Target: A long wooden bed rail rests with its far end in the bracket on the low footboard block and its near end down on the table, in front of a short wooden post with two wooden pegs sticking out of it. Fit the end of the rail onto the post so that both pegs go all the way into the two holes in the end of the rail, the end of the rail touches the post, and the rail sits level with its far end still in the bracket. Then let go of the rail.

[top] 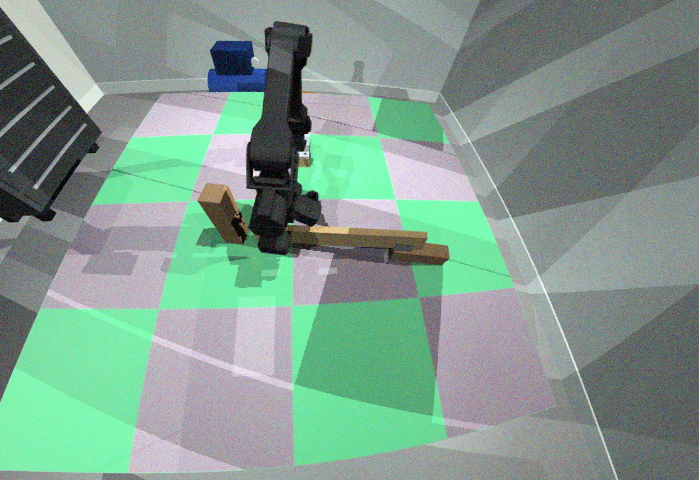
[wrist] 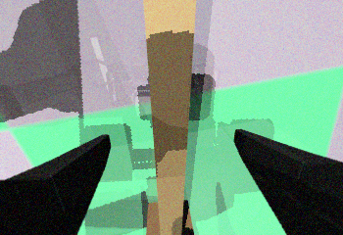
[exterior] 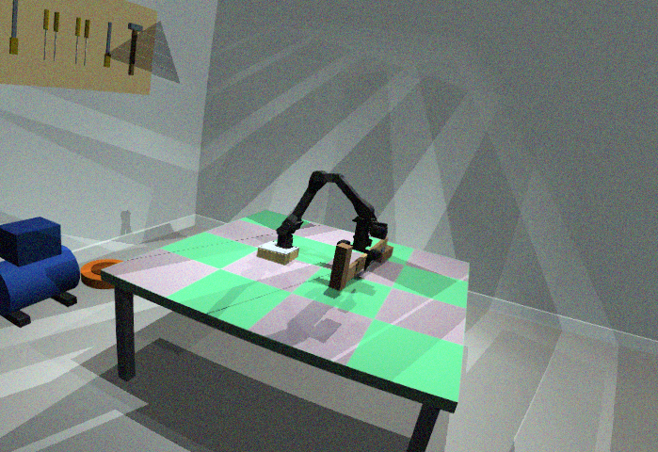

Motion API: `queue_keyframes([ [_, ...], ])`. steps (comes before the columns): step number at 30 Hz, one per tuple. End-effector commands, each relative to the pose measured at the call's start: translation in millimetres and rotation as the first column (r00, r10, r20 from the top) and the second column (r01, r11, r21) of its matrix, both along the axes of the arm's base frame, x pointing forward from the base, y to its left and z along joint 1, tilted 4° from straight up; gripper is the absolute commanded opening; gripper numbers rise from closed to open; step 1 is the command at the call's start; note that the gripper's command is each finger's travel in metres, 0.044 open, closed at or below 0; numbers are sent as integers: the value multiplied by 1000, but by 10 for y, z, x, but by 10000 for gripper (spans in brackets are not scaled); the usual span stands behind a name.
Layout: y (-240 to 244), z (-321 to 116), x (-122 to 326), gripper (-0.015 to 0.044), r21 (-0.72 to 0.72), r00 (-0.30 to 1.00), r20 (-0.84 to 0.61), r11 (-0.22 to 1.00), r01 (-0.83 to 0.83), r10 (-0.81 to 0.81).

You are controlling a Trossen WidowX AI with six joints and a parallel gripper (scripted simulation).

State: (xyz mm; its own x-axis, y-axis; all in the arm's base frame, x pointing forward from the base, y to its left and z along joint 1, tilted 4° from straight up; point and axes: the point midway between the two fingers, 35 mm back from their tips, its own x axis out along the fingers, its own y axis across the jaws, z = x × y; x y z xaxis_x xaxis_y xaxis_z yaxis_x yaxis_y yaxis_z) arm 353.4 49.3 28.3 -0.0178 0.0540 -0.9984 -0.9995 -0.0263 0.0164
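The long rail slopes from its raised far end, at the bracket on the low footboard block, down toward the post. The wooden post stands upright at the rail's near end. The arm hides that end in the top view, so its contact with the table and the holes are not clear. The pegs are too dark to make out. My gripper is open over the near part of the rail, one finger on each side, with wide gaps to the rail.
The arm's base plate sits on a block at the back of the checkered table. The post stands close beside my gripper. A blue machine and a black slatted cabinet are off the table.
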Motion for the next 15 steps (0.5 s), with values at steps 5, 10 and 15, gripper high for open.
queue_keyframes([
  [5,16,-149,-24,440,2,1000,-7,1000,2,-2],
  [10,21,-229,-36,440,2,1000,-7,1000,2,-2],
  [15,22,-252,-40,387,2,1000,-7,1000,2,-2],
])
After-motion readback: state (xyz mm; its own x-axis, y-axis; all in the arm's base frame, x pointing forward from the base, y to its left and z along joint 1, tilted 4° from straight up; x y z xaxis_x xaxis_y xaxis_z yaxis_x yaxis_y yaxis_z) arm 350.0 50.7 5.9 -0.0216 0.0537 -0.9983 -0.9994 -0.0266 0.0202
